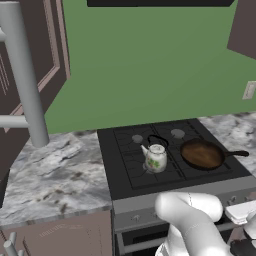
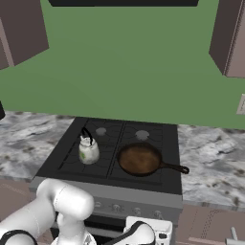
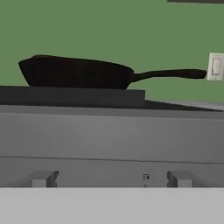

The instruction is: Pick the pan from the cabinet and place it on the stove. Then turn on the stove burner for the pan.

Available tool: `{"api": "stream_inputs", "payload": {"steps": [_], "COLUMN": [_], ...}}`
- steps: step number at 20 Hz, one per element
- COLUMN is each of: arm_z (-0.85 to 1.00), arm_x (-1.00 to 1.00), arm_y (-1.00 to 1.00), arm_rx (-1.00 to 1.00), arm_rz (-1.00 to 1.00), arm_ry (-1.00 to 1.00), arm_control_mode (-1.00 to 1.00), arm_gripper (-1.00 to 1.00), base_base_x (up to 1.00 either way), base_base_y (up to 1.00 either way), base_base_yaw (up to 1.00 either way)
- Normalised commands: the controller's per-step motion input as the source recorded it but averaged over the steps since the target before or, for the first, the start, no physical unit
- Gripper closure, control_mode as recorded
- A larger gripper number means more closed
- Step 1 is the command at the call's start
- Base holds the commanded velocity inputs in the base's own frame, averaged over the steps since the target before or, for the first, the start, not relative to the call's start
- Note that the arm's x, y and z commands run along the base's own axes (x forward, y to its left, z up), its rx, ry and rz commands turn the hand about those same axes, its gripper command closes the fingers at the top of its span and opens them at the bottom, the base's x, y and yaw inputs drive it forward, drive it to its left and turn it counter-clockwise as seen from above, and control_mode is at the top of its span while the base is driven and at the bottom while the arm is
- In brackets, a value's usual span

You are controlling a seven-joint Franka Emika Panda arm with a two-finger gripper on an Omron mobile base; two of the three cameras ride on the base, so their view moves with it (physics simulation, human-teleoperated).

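Note:
The dark pan [image 1: 202, 153] [image 2: 139, 159] sits flat on the front right grate of the black stove [image 1: 125, 172] [image 2: 60, 165], its long handle pointing right. Its stove burner is hidden beneath it; a grey burner cap [image 1: 177, 133] [image 2: 142, 135] shows behind. My gripper [image 1: 241, 211] [image 2: 152, 228] is low in front of the stove's grey steel front, open with nothing in it. In the hand view the pan [image 3: 74, 72] is seen side-on above the front panel, and my two open fingers show at the bottom. The mauve cabinet door [image 1: 42, 40] hangs open at the left.
A white floral kettle [image 1: 156, 158] [image 2: 88, 150] stands on the front left grate. The cabinet door's grey bar handle [image 1: 22, 75] juts over the marble counter [image 1: 55, 175]. A wall light switch is right of the stove. More wall cabinets [image 2: 229, 38] hang at the right.

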Motion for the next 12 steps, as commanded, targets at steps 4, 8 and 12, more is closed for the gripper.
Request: {"api": "stream_inputs", "payload": {"steps": [4, 8, 12], "arm_z": [-0.12, -0.07, -0.07], "arm_x": [0.04, 0.08, 0.12], "arm_y": [0.00, -0.03, -0.05], "arm_rx": [0.01, 0.01, 0.01], "arm_rz": [0.00, 0.00, 0.00], "arm_ry": [-0.03, -0.01, -0.01], "arm_control_mode": [-1.00, -1.00, -1.00], "arm_gripper": [-1.00, -1.00, -1.00], "base_base_x": [0.00, 0.00, 0.00], "base_base_y": [0.00, 0.00, 0.00], "base_base_yaw": [0.00, 0.00, 0.00]}}
